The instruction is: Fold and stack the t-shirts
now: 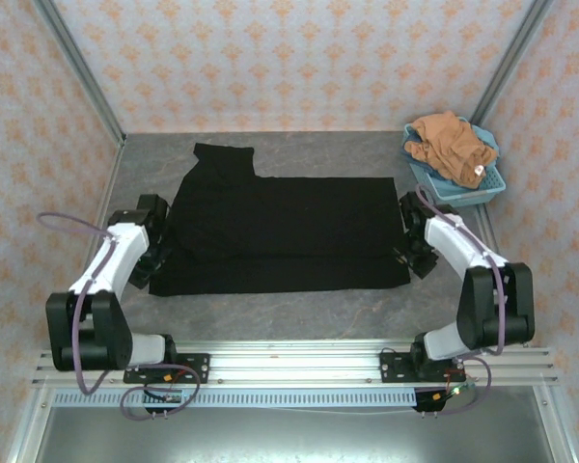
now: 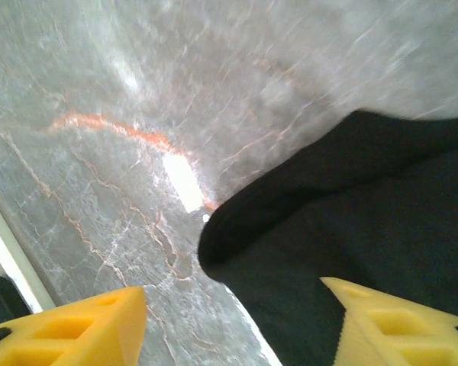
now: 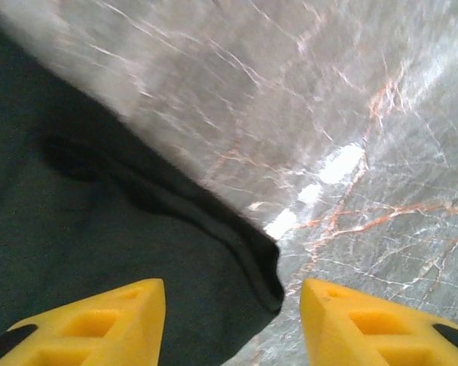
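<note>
The black t-shirt [image 1: 285, 230] lies spread flat across the middle of the table, plain black side up, its near part folded over in a long band, one sleeve sticking out at the far left. My left gripper [image 1: 162, 253] is open at the shirt's left edge, a rounded black fold [image 2: 305, 229] between its yellow fingers [image 2: 84, 328]. At the shirt's right edge my right gripper [image 1: 412, 253] stands open, straddling a folded black corner [image 3: 244, 259]. The orange-brown t-shirt [image 1: 452, 145] lies crumpled in the basket.
A light-blue plastic basket [image 1: 482, 183] sits at the far right corner of the grey marble table [image 1: 299, 309]. Patterned walls close in the back and both sides. A metal rail [image 1: 289, 362] runs along the near edge by the arm bases.
</note>
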Available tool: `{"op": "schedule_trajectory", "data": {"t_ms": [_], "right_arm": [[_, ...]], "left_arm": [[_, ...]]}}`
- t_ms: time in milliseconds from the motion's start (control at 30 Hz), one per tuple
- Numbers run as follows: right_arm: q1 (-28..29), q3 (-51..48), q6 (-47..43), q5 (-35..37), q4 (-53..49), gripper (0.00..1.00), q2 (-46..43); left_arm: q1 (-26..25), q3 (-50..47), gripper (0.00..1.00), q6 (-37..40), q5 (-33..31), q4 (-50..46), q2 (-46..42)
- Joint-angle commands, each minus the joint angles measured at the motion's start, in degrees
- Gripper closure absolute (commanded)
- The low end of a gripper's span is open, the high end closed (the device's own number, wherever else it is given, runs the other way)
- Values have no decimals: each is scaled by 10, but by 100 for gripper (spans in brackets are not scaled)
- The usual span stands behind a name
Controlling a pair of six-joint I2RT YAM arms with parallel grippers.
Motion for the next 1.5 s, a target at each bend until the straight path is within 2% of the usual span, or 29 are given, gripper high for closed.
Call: {"op": "schedule_trajectory", "data": {"t_ms": [0,100,200,600,667,767,900,967,1033,1467], "right_arm": [[1,11,-37,-41,35,46,-37],[10,3,-76,-133,108,42,-28],[18,3,-88,-179,145,39,-17],[19,-3,-83,-198,162,37,-11],[19,-5,-83,-199,163,37,-11],[19,-8,-82,-194,164,37,-10],[18,-6,-77,-187,164,37,-4],[19,-4,-75,-182,165,37,-1],[19,0,-75,-179,164,38,4],[19,26,-70,-166,141,39,32]], "left_arm": [[-26,6,38,2,71,61,-32],[-59,-18,37,-6,153,152,-14],[-84,-27,37,1,164,185,16],[-88,-42,40,35,171,277,115],[-89,-41,45,35,178,291,124],[-95,-31,59,36,181,297,129],[-98,-14,88,38,178,291,127],[-98,2,96,43,179,282,132],[-98,22,100,50,176,268,142],[-99,147,100,72,194,232,237]]}}
